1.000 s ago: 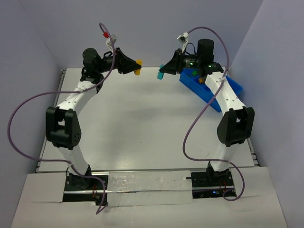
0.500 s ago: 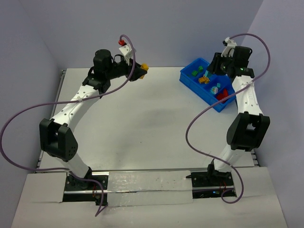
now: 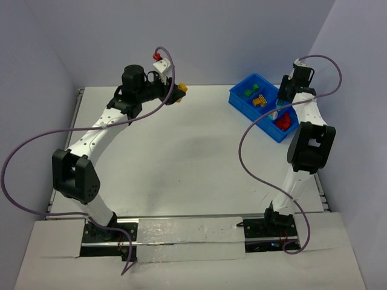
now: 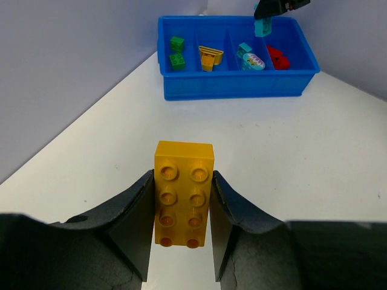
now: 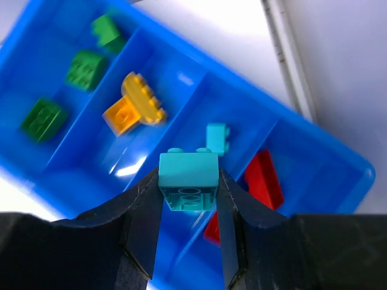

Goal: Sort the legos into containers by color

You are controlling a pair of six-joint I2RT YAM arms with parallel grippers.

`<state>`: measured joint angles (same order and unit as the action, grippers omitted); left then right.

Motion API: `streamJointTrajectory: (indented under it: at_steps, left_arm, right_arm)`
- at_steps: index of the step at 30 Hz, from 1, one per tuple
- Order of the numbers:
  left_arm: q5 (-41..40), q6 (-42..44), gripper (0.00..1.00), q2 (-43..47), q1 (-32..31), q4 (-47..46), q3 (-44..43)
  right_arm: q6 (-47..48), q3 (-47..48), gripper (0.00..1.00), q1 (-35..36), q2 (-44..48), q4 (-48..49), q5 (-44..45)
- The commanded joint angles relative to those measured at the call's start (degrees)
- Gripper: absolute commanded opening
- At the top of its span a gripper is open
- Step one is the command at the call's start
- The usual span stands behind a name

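Jaws on both arms are each clamped on one brick, one above the bin and one well away from it.

Left gripper [image 4: 181, 181] pinches a yellow-orange brick [image 4: 183, 199] by its long sides, studs facing the wrist camera, above the white table [image 4: 302, 157] and well apart from the blue bin [image 4: 236, 84]; right gripper [image 5: 188, 181] pinches a light blue brick [image 5: 188, 171] above the bin, near the compartment holding a small light blue brick [image 5: 217, 138]; green bricks [image 5: 84, 66] fill one end compartment, an orange piece [image 5: 130, 109] lies in the next, and red bricks [image 5: 263, 181] lie in the far end.
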<state>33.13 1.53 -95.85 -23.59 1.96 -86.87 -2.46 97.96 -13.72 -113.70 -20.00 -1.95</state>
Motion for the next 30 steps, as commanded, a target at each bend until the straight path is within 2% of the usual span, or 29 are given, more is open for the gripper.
streamJointTrajectory:
  at_steps: [1,7,15,30]
  left_arm:
    - [-1.86,1.86,0.0,-0.49,-0.46,1.6,-2.2]
    - [-2.55,2.78,0.0,-1.67,-0.49,2.72,-3.04]
    - [-2.64,2.88,0.0,-2.79,-0.42,3.26,-3.66]
    - [-2.34,3.45,0.0,-2.85,-0.49,4.45,-3.13]
  right_arm:
    - [-3.1,6.82,0.0,-0.08,-3.35,3.02,5.32]
    - [-3.72,5.76,0.0,0.53,-4.86,1.59,5.29]
    - [-3.5,2.85,0.0,0.71,-5.58,-1.68,0.98]
    - [-1.94,4.49,0.0,1.29,-7.59,-8.15,-1.91]
